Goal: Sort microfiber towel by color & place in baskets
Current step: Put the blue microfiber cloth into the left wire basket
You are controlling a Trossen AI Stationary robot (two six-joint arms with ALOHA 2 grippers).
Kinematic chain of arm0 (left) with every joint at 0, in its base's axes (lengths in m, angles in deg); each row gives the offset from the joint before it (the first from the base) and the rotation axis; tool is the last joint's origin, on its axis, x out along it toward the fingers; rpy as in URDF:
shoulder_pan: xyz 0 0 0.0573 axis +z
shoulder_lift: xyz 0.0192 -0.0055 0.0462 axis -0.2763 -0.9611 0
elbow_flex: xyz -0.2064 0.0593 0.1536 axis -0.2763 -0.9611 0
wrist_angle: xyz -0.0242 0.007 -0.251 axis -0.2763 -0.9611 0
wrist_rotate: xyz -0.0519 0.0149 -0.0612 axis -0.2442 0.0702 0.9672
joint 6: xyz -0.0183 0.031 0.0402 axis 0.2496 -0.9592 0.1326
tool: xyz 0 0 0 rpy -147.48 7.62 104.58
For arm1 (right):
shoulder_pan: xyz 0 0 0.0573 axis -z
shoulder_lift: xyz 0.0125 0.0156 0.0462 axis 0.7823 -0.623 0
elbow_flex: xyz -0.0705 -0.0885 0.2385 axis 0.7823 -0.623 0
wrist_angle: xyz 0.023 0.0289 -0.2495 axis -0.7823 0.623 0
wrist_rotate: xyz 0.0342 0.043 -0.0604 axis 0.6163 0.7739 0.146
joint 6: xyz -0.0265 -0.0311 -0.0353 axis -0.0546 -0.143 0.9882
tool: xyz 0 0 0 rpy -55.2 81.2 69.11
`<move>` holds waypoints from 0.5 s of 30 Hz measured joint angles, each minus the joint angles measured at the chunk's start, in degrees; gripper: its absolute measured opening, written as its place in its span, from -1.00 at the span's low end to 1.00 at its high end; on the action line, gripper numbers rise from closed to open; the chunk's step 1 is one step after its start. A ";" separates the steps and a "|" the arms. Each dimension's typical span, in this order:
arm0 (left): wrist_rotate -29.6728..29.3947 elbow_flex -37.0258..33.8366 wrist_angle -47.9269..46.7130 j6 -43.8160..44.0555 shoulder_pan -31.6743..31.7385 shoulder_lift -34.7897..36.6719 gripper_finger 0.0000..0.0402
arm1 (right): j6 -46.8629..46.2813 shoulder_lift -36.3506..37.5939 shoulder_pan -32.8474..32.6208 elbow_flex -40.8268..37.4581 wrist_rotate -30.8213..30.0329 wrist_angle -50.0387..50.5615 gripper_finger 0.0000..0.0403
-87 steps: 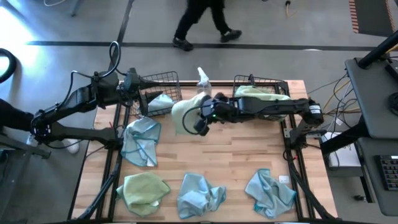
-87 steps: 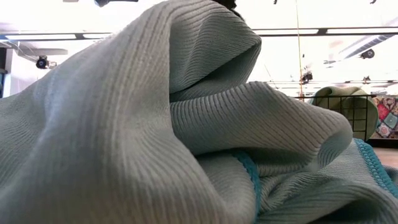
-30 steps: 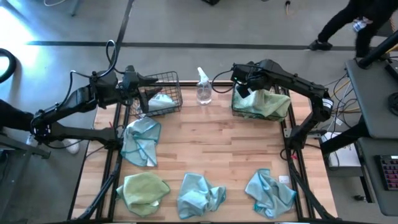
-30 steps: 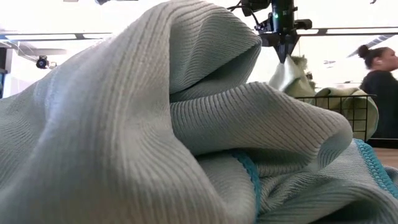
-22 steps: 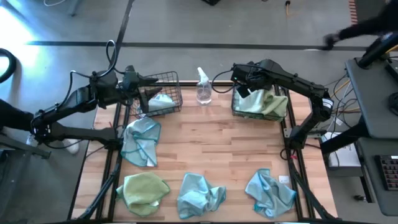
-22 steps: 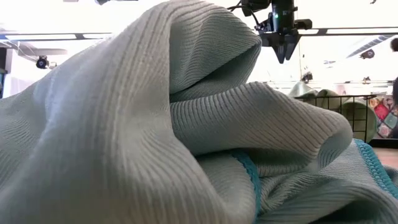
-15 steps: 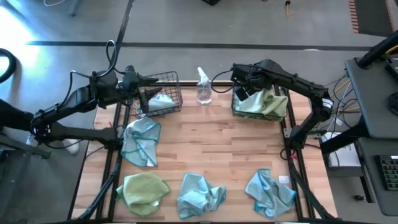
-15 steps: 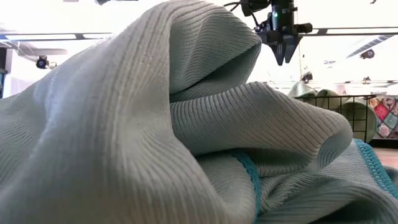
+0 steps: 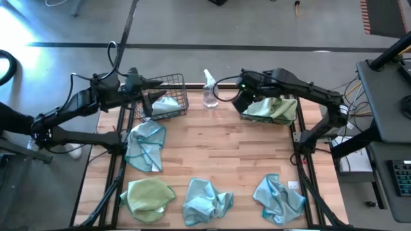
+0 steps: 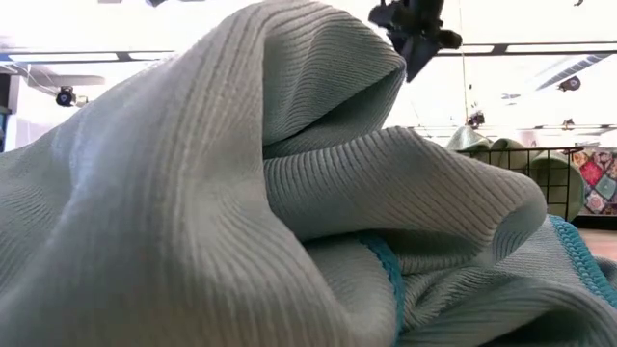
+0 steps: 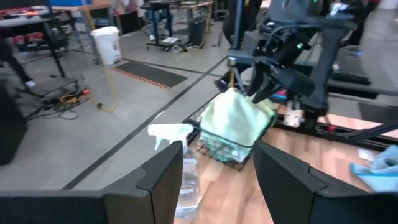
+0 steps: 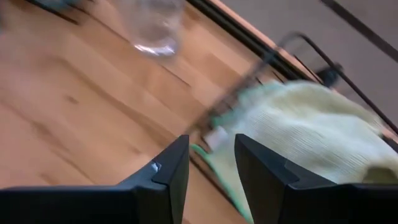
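Two black wire baskets stand at the table's far edge. The left basket (image 9: 174, 82) holds a light blue towel (image 9: 166, 106). In the right basket (image 9: 290, 119) lie yellow-green towels (image 9: 266, 108) (image 12: 311, 124). On the table lie three light blue towels (image 9: 144, 146) (image 9: 207, 201) (image 9: 279, 199) and a yellow-green one (image 9: 149, 196). My right gripper (image 9: 242, 97) (image 12: 211, 180) hangs open above the right basket's left rim, with nothing between its fingers. My left gripper (image 9: 149, 88) (image 11: 221, 180) waits open over the left basket's left side.
A clear spray bottle (image 9: 209, 90) stands between the baskets, close to my right gripper. Black frame rails (image 9: 122, 160) run along the table's left and right edges. In the low view a light blue towel (image 10: 241, 212) fills most of the picture. Bare wood lies mid-table.
My right gripper has let go of the yellow-green towel, whose raised peak has dropped into the right basket. The gripper has then gone a little toward the table's left, toward the spray bottle, and has tipped.
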 joint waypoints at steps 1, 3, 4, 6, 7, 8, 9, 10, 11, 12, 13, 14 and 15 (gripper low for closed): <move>0.83 0.00 0.02 0.01 0.00 0.27 -0.10 | -0.02 0.57 -0.78 0.06 0.00 -1.06 -0.39; 2.30 0.00 0.02 0.04 0.00 0.96 -0.10 | -0.02 1.94 -2.36 0.22 0.00 -3.17 -0.38; 2.53 0.00 0.02 0.16 0.00 1.29 -0.10 | -0.02 2.76 -3.13 0.22 0.00 -3.91 -0.38; 3.02 0.00 -0.05 0.44 0.00 2.04 -0.10 | -0.57 4.14 -4.84 0.22 0.00 -5.27 -0.39; 3.40 0.00 -0.11 0.47 0.00 2.46 -0.10 | -1.06 4.78 -5.70 0.22 -0.02 -5.85 -0.40; 3.50 0.00 -0.28 0.47 0.00 2.87 -0.10 | -1.63 5.32 -6.58 0.22 -0.04 -6.39 -0.40; 3.52 0.00 -0.38 0.47 0.00 3.29 -0.10 | -2.77 5.78 -7.56 0.22 -0.07 -6.80 -0.41; 3.57 0.00 -0.64 0.50 0.00 3.72 -0.10 | -3.95 6.20 -8.56 0.22 -0.09 -7.08 -0.41; 3.79 0.00 -0.94 0.60 0.00 4.14 -0.10 | -5.16 6.58 -9.57 0.22 -0.11 -7.34 -0.42; 3.91 0.00 -1.24 0.64 0.00 4.56 -0.10 | -6.42 6.78 -10.56 0.22 -0.16 -7.35 -0.42; 4.07 0.00 -1.71 0.73 0.00 5.00 -0.10 | -7.69 6.95 -11.73 0.22 -0.16 -7.29 -0.43; 4.26 0.00 -2.20 0.89 0.00 5.43 -0.10 | -9.10 7.00 -12.90 0.24 -0.20 -7.31 -0.44; 4.49 0.00 -2.38 1.10 0.00 5.76 -0.10 | -10.44 7.00 -14.17 0.24 -0.20 -7.30 -0.45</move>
